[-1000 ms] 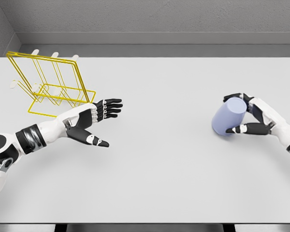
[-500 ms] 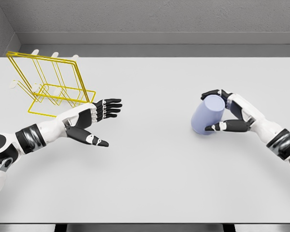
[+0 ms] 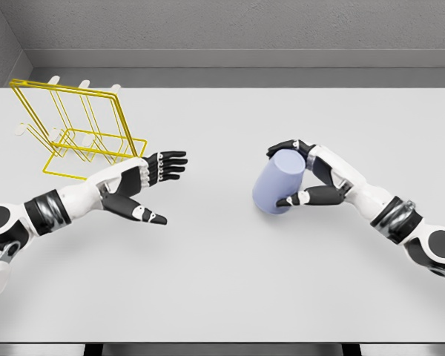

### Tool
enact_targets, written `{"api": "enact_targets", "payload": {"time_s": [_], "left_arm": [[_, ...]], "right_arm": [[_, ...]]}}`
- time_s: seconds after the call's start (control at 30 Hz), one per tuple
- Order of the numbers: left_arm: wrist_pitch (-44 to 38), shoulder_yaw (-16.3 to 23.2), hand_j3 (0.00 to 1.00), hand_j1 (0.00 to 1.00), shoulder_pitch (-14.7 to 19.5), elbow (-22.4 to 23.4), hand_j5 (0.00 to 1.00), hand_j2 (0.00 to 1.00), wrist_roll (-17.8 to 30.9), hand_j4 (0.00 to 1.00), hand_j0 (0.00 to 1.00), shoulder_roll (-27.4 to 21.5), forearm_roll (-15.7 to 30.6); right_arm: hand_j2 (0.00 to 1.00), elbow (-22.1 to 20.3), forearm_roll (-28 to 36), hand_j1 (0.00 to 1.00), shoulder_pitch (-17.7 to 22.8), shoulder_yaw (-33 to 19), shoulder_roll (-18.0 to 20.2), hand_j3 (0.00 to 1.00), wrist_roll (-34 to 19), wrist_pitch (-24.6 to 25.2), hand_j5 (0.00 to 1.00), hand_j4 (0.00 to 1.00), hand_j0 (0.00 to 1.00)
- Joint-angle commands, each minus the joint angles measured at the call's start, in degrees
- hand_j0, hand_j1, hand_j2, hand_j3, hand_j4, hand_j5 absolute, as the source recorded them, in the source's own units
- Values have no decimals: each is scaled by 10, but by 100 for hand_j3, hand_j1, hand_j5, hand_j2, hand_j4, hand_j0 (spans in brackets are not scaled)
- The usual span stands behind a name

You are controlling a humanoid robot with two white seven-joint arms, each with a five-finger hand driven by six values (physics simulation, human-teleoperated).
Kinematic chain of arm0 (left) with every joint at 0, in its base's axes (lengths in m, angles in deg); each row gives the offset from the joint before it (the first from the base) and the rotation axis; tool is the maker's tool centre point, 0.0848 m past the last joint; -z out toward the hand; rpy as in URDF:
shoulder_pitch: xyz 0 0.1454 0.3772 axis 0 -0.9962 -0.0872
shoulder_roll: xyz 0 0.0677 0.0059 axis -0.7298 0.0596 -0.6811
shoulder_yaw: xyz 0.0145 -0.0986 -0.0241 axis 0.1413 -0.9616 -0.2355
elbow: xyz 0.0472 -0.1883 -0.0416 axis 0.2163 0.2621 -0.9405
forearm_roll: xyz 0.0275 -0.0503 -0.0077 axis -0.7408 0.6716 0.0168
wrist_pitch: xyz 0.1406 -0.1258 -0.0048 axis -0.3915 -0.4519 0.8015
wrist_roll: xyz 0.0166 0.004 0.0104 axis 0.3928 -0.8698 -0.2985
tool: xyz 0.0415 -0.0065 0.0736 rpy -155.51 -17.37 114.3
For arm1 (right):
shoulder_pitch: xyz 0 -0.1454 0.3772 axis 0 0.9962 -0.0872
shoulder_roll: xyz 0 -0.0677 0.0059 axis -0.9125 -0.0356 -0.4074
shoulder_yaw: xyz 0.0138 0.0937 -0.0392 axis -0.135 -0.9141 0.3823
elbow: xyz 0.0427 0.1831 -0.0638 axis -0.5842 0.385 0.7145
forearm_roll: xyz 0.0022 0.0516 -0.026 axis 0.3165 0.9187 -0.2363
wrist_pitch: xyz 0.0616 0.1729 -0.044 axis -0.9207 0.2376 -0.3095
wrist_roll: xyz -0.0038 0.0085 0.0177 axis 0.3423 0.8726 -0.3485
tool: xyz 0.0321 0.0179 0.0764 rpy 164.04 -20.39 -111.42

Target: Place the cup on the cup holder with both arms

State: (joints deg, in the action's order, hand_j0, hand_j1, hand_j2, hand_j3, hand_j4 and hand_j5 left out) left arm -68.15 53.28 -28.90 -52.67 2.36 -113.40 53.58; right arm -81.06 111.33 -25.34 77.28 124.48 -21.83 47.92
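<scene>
A pale blue cup (image 3: 277, 183) is held tilted just above the white table (image 3: 222, 282), right of centre. My right hand (image 3: 297, 172) is shut on it, fingers over its top and thumb under its lower side. The yellow wire cup holder (image 3: 78, 132) stands at the far left of the table, with white pegs along its top. My left hand (image 3: 154, 185) is open just right of the holder's base, palm turned toward the cup, fingers straight and thumb lowered. A wide gap of bare table separates the left hand from the cup.
A grey wall (image 3: 222, 30) runs behind the table's far edge. The table's near edge lies along the bottom of the view.
My right hand has carried the cup leftward across the table, from the far right toward the centre. The left arm has stayed where it was.
</scene>
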Motion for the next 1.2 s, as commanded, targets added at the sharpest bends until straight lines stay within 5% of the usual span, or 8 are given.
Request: {"api": "enact_targets", "payload": {"time_s": [0.0, 0.43, 1.17], "left_arm": [[0, 0, 100, 100, 0, 1, 100, 100, 0, 100, 100, 2, 3], [1, 0, 100, 100, -1, 1, 100, 100, 0, 100, 100, 2, 4], [-37, -4, 100, 100, 0, 8, 100, 100, 0, 100, 100, 2, 3]], "right_arm": [[68, -2, 0, 68, 0, 0, -14, 68, -1, 0, 68, 68, 68], [68, -2, 0, 68, 0, 1, -90, 68, -8, 0, 68, 68, 68], [70, 52, 3, 70, 4, 4, -152, 70, -2, 0, 70, 70, 70]]}}
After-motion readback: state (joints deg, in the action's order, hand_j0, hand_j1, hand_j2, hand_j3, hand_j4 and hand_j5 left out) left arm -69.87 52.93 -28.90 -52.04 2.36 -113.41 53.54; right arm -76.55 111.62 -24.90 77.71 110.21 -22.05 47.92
